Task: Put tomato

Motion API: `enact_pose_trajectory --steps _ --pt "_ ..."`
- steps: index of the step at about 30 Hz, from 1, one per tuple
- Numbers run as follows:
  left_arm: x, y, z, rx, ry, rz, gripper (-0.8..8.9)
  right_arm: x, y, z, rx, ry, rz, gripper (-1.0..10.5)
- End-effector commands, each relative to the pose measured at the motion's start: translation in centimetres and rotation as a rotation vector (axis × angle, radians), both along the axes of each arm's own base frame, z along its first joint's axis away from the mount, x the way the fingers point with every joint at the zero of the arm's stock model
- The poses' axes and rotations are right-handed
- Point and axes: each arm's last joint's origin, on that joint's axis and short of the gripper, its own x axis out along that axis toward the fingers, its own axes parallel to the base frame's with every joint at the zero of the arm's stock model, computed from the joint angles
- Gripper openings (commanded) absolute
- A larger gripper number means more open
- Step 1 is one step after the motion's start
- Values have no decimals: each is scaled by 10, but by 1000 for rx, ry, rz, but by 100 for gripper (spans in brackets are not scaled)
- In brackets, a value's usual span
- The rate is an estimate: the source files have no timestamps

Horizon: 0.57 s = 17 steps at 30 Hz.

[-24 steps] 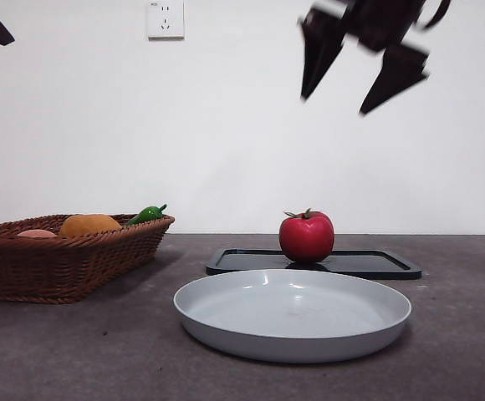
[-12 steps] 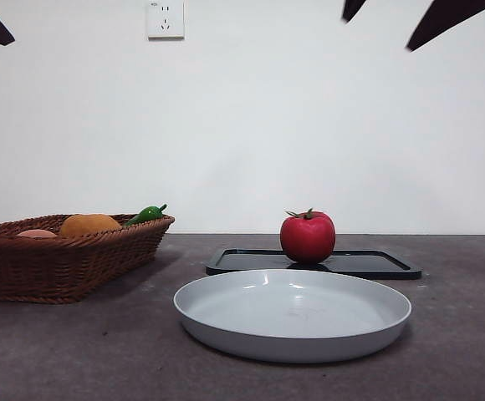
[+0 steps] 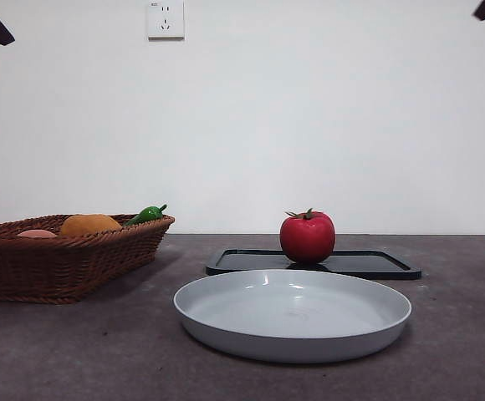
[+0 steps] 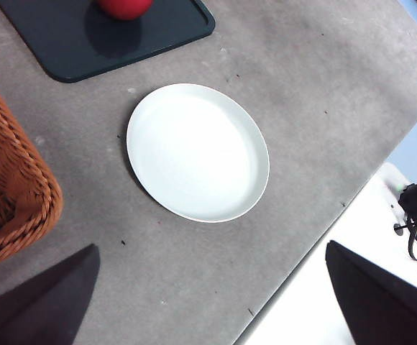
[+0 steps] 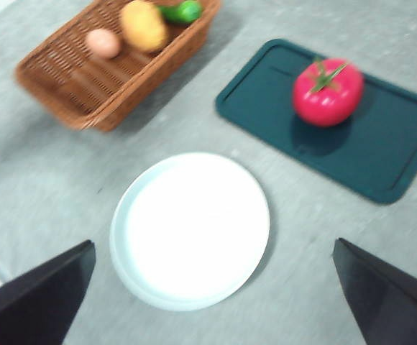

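Red tomato (image 3: 307, 238) sits on the dark tray (image 3: 376, 264); the right tool (image 5: 216, 302) (jaws spread, empty) has lifted away, so placement looks finished.

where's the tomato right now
The tomato sits on the dark tray, near its middle in the front view, just behind the empty white plate and to the right of the wicker basket. No pincer touches it.
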Motion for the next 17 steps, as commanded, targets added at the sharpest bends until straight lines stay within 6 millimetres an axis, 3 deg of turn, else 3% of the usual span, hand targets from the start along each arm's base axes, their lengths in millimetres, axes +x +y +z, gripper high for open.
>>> enact_pose_trajectory --steps 1,10,17 --pt "1 -1 4 -3 -22 -13 496 -8 0 -5 16 -14 17 579" --pt "1 -1 4 -3 -22 -13 496 -18 2 -34 47 65 105 579" --pt "1 -1 4 -3 -21 -13 496 -17 3 -35 59 53 115 578"
